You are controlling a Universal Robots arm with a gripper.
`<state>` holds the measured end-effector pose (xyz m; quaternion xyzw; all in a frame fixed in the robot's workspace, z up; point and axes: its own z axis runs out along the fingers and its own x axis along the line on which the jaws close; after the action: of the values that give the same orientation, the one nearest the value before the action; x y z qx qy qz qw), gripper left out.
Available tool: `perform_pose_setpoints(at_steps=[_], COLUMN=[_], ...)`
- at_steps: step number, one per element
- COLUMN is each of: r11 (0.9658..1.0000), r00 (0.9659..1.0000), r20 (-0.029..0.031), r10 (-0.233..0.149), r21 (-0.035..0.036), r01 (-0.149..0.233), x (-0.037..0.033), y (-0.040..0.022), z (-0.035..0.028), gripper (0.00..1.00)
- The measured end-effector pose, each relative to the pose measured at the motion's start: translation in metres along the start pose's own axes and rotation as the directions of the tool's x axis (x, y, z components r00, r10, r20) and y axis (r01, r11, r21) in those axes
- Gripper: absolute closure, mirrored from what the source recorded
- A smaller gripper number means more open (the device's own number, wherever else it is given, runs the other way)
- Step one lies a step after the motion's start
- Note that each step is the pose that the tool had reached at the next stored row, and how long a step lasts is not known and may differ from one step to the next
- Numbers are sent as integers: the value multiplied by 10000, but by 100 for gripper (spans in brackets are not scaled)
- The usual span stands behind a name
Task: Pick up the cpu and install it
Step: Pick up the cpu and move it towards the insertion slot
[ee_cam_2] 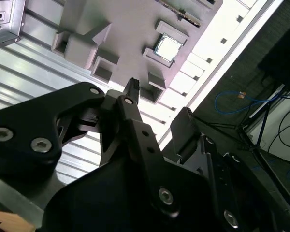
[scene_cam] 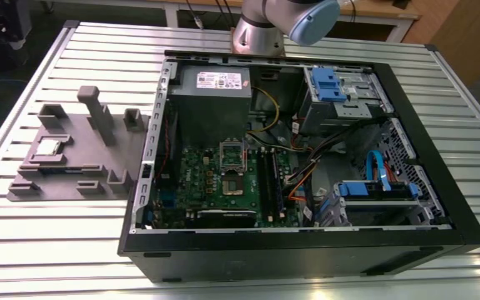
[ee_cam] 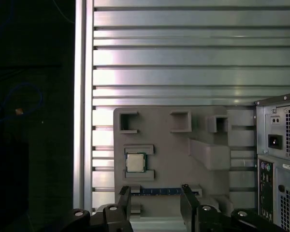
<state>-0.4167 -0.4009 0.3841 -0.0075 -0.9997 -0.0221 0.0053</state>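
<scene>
The cpu (scene_cam: 50,147) is a small silvery square chip lying flat in a slot of the grey plastic fixture (scene_cam: 32,181), at the exterior view's left. In both wrist views it shows from above, cpu (ee_cam: 135,162) and cpu (ee_cam_2: 167,47), between two raised fixture blocks. My gripper (ee_cam: 156,198) hovers well above the fixture, open, with nothing between its black fingers (ee_cam: 124,199). In the second wrist view the gripper (ee_cam_2: 158,106) hangs short of the chip. The motherboard's socket (scene_cam: 232,170) lies uncovered inside the case.
An open black computer case (scene_cam: 440,206) lies on the slatted metal table (scene_cam: 57,250), with a power supply (scene_cam: 213,84), blue drive brackets (scene_cam: 325,84) and cables inside. Tall fixture posts (scene_cam: 98,112) stand behind the chip. The arm's base (scene_cam: 261,28) is at the table's far side.
</scene>
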Motion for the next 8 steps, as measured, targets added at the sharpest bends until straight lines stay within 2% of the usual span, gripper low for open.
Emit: perform_pose_setpoints(at_steps=[4, 8], r11=[9986, 9979], r00=[9986, 9979], r20=[-24, -34], r10=[-530, -649], r21=[5, 13], r01=[530, 649], x=[12, 63], y=[0, -4], z=[24, 72], gripper=[47, 47])
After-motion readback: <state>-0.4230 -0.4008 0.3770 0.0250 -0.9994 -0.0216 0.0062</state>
